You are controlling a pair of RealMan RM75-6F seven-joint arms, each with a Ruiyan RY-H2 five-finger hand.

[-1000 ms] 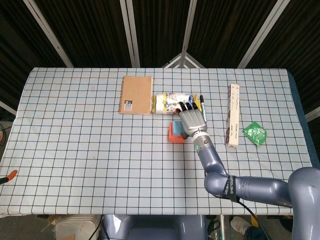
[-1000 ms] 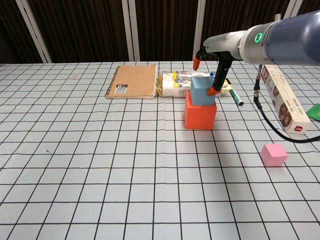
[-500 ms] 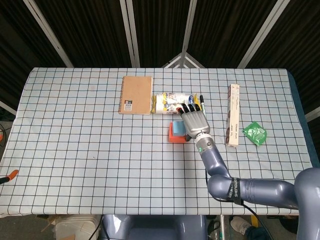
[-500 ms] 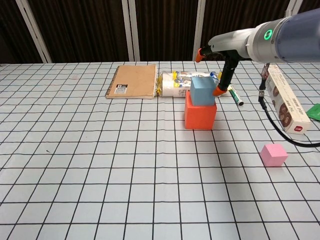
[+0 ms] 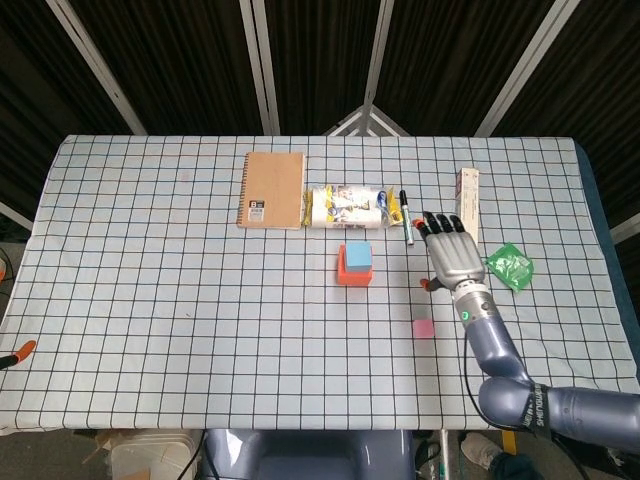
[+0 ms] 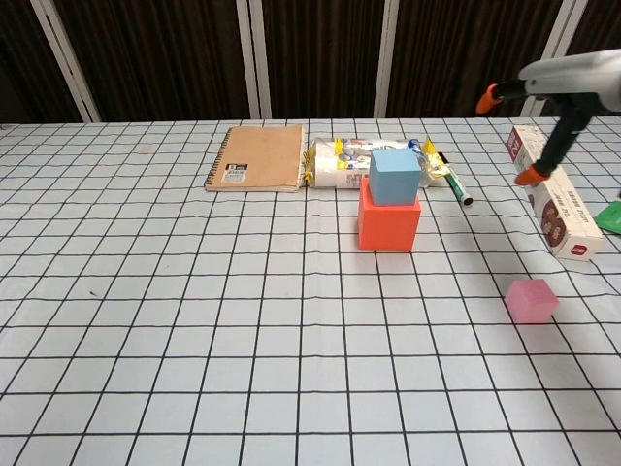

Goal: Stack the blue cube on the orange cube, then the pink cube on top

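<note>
The blue cube [image 6: 394,176] [image 5: 358,257] rests on top of the orange cube [image 6: 388,220] [image 5: 346,273] near the table's middle. Apart from them, the pink cube [image 6: 531,300] [image 5: 423,327] lies on the cloth, nearer the front and to the right. My right hand [image 5: 452,253] [image 6: 558,105] hovers open above the table, right of the stack and beyond the pink cube, fingers spread and holding nothing. Only the tip of my left hand shows, at the left edge of the head view.
Behind the stack lie a brown notebook [image 5: 271,189], a snack packet [image 5: 345,207] and a marker pen [image 5: 405,216]. A long carton [image 6: 547,190] and a green packet [image 5: 509,266] sit at the right. The checked cloth [image 5: 180,280] covers the table.
My right hand has let go of the blue cube, left on the orange one, and swung away to the right. The pink cube, hidden in the head view before, now shows.
</note>
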